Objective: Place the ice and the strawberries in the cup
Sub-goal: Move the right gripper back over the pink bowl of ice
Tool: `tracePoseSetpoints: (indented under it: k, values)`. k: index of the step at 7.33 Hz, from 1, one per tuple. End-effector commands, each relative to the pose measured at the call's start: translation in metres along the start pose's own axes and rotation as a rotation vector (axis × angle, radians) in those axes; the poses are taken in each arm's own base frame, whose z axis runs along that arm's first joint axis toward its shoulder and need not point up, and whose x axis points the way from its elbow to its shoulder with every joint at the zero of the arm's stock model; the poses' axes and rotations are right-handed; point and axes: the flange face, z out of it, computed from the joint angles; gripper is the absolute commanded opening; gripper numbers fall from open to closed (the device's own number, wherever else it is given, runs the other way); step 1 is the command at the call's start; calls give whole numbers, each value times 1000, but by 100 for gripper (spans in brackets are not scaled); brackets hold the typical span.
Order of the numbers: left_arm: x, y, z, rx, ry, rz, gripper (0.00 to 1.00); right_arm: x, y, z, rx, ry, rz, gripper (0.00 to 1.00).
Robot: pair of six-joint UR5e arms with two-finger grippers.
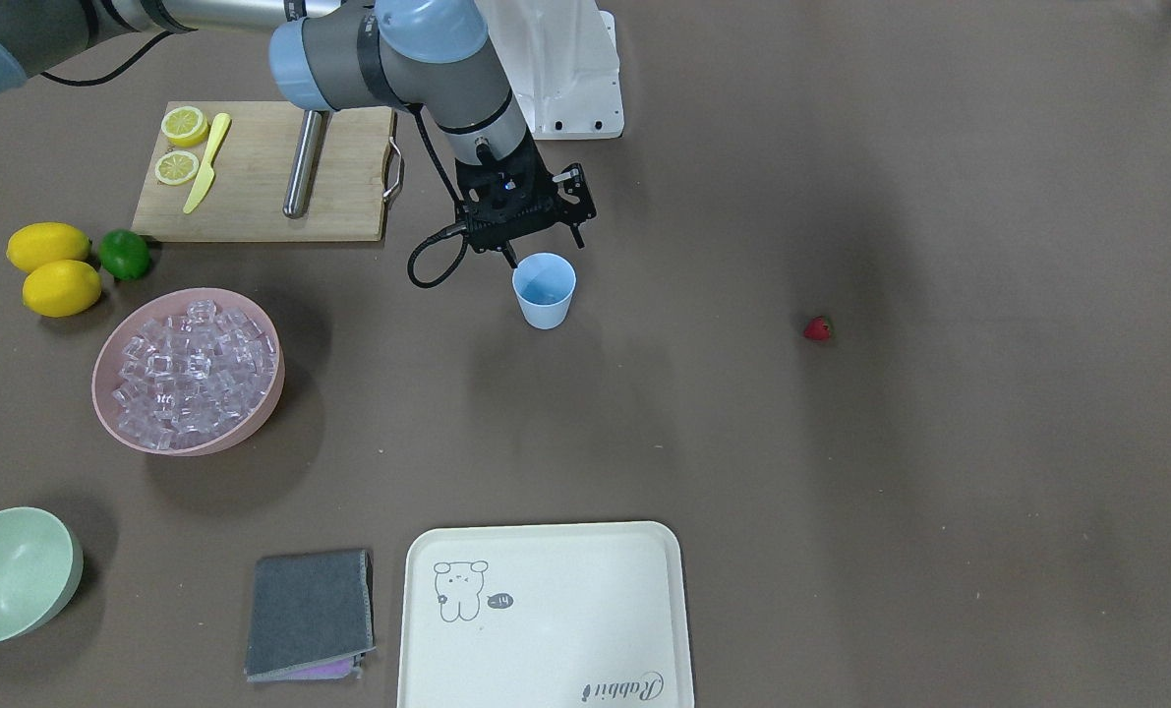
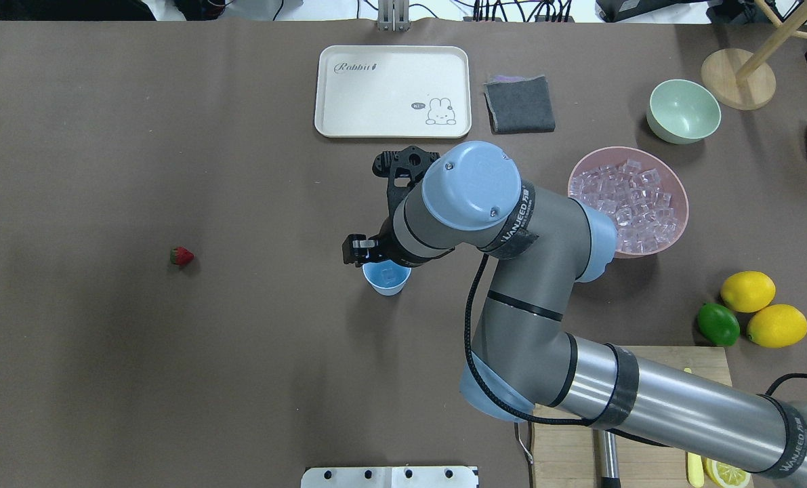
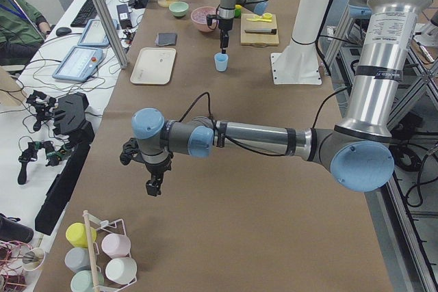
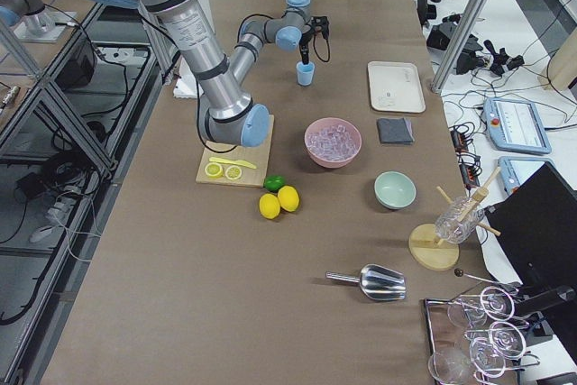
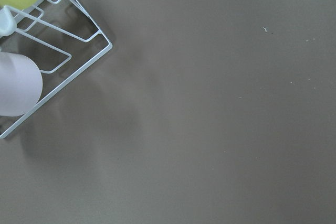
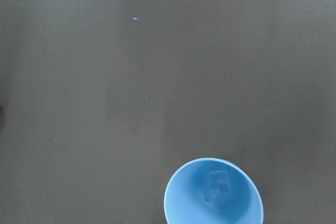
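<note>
Cream "Rabbit" tray [image 1: 546, 629]; beyond it, blue cup [image 1: 544, 290] with ice [image 6: 219, 182] inside

Upright blue cup [image 1: 544, 290] holds ice [image 6: 218, 182]; strawberry [image 1: 818, 328] lies apart.

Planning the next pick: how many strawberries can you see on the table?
1. The strawberry lies alone on the bare table, well to the robot's left of the cup. None shows inside the cup, which holds one ice cube; the right arm may hide others.
</note>
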Motion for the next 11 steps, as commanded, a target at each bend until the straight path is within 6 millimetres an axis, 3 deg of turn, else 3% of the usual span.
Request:
tracePoseSetpoints:
  k: [1, 2, 4, 5, 8, 11]
  values:
    - [1, -2, -1, 3, 0, 1, 98, 27, -38, -56, 44, 82, 65, 98]
    - [2, -2, -2, 4, 0, 1, 98, 57, -55, -90, 44, 118, 97, 98]
    - [3, -1, -3, 6, 0, 4, 98, 141, -63, -119, 37, 155, 118, 98]
    - [2, 0, -2, 5, 0, 5, 98, 165, -65, -120, 36, 179, 100, 98]
    - [2, 0, -2, 4, 0, 4, 98, 210, -55, -123, 7, 148, -15, 98]
    - [2, -1, -2, 5, 0, 5, 98, 289, -86, -104, -21, 178, -127, 98]
